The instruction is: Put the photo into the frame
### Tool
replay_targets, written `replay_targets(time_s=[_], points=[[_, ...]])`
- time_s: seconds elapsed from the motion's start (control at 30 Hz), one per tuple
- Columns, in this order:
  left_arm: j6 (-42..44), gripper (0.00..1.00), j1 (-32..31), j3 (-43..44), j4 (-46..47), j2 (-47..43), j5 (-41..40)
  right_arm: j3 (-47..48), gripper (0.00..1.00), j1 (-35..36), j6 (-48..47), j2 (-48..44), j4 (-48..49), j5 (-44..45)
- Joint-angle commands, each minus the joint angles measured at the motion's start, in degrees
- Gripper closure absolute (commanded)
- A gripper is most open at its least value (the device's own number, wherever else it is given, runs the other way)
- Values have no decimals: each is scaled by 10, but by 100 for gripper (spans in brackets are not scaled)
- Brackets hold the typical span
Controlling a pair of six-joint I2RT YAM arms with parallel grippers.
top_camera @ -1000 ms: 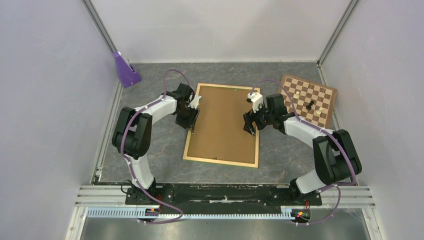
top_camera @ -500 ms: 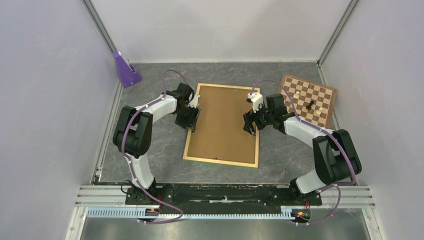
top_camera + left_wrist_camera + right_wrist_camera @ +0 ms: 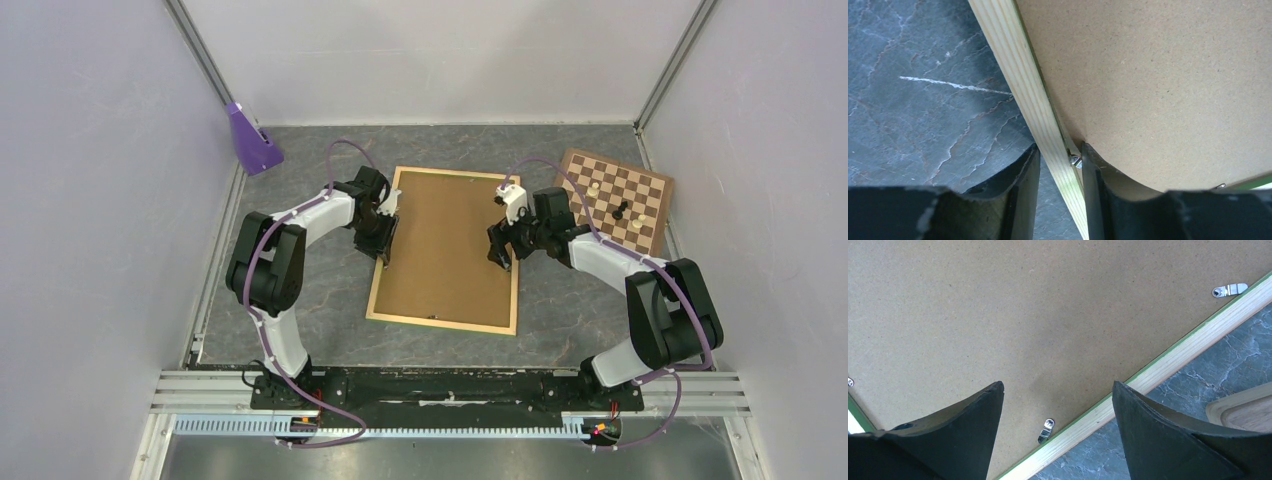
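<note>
The frame (image 3: 442,322) lies back up on the table, its pale wood rails around a brown hardboard panel (image 3: 447,245). The photo is hidden. My left gripper (image 3: 384,243) straddles the left rail (image 3: 1018,65). Its jaws (image 3: 1059,147) are closing in on that rail, with one tip by the rail's outer edge and the other by a small metal clip (image 3: 1075,160). My right gripper (image 3: 503,258) hangs open (image 3: 1057,385) over the panel by the right rail (image 3: 1168,365), with another clip (image 3: 1046,429) lying between its fingers, untouched.
A brown-and-cream chessboard (image 3: 615,198) with a few pieces lies at the back right, close to the right arm. A purple block (image 3: 250,140) stands at the back left corner. Grey walls close in three sides.
</note>
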Motion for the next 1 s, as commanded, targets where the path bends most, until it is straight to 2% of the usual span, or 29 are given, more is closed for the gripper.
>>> replay_targets(time_s=[0.0, 0.3, 0.4, 0.5, 0.67, 0.8, 0.97], points=[[-5, 60, 14, -8, 17, -4, -8, -5, 18, -7, 4, 3, 18, 6], [8, 70, 24, -15, -4, -20, 17, -4, 18, -13, 4, 6, 19, 14], [11, 78, 24, -16, -7, -23, 26, -4, 18, -14, 5, 5, 19, 15], [11, 79, 24, -17, -7, -26, 32, -4, 18, -15, 5, 5, 19, 16], [8, 52, 23, -12, -7, -29, 42, -5, 18, -15, 5, 7, 20, 16], [-1, 46, 23, -11, -6, -18, 58, -5, 18, -15, 7, 8, 19, 14], [-1, 45, 24, -16, -5, -10, 62, -8, 18, -16, 7, 6, 19, 17]])
